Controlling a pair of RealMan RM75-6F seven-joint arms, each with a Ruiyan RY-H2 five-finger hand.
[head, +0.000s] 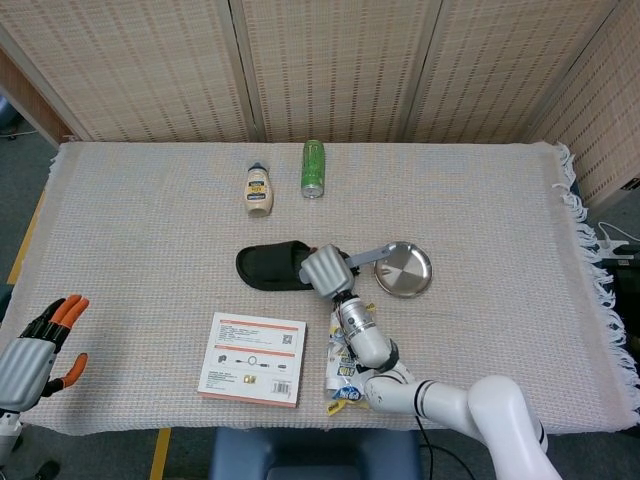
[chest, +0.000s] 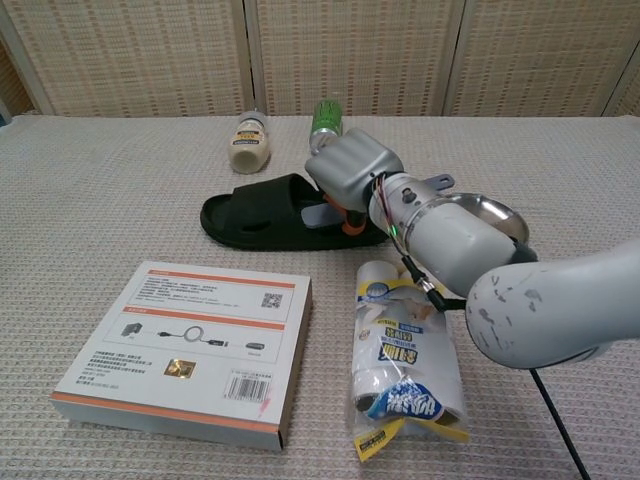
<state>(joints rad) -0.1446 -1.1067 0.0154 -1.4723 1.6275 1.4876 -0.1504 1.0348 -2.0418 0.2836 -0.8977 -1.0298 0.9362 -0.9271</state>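
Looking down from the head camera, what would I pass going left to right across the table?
Left hand → flat box → black slipper → right hand → metal plate.

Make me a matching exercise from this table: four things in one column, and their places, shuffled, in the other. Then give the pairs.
Things:
1. green can
2. black slipper
3. flat box
4. metal dish

Places:
A. near edge of the table, left of the plastic-wrapped pack
B. far side of the table, right of the pale bottle
C. right of the right hand
D. middle of the table, under the right hand

Pairs: 1-B, 2-D, 3-A, 4-C
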